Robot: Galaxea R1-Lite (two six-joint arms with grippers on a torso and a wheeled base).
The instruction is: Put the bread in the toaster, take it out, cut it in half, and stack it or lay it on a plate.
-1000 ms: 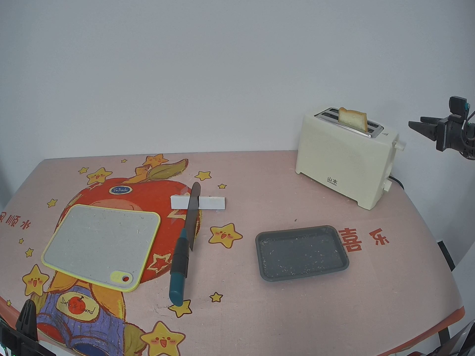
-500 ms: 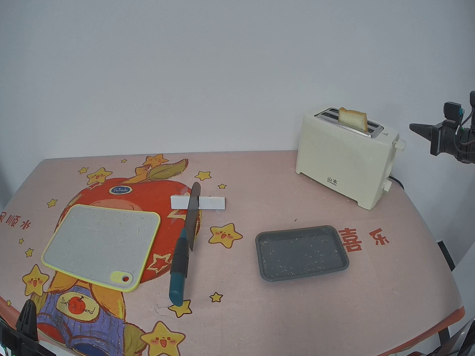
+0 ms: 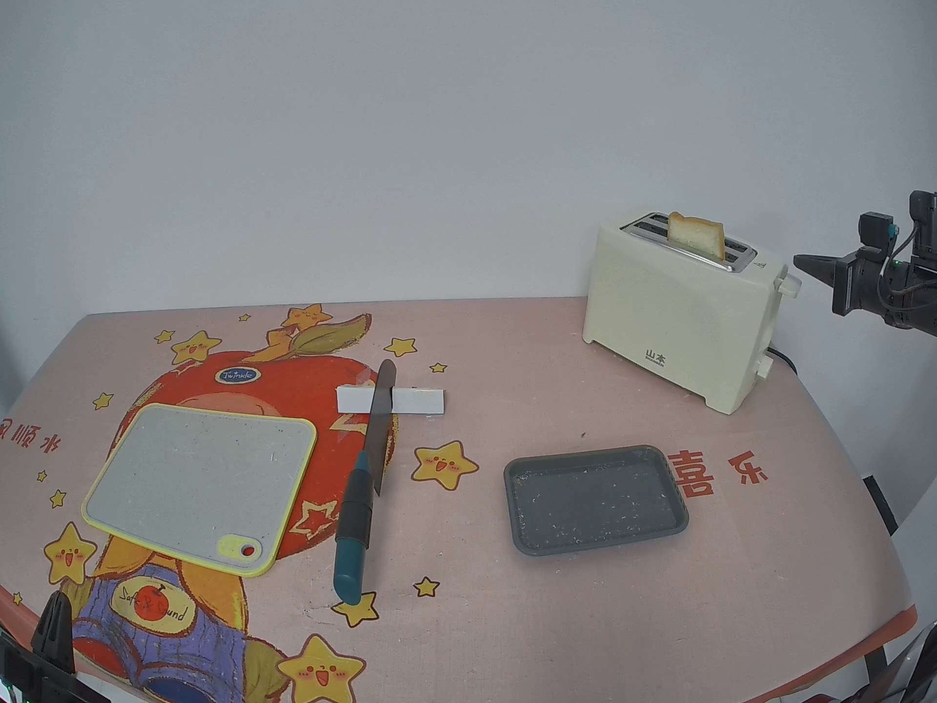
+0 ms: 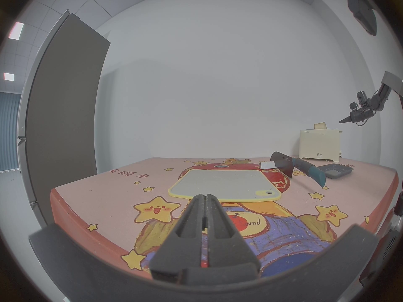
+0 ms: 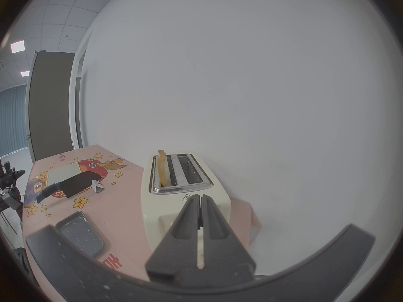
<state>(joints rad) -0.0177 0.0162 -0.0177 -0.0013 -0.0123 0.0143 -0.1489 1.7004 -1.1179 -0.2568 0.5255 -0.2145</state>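
Bread [image 3: 696,236] in toaster [image 3: 683,329], near right end effector [image 3: 802,262].

The toaster [image 3: 683,329] is showing a smooth, faintly glossy plastic shell with a metal top plate; the bread [image 3: 696,235] is looking rough and porous; the tray [image 3: 595,500] is looking matt and speckled; the cutting board [image 3: 200,485] is showing matt, scratched plastic; the table [image 3: 547,383] is wearing a smooth printed cover.

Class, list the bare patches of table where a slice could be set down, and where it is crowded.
Free: between knife and tray; the near edge before the tray; the back strip between white block and toaster. Crowded: knife lies across the block, beside the cutting board.
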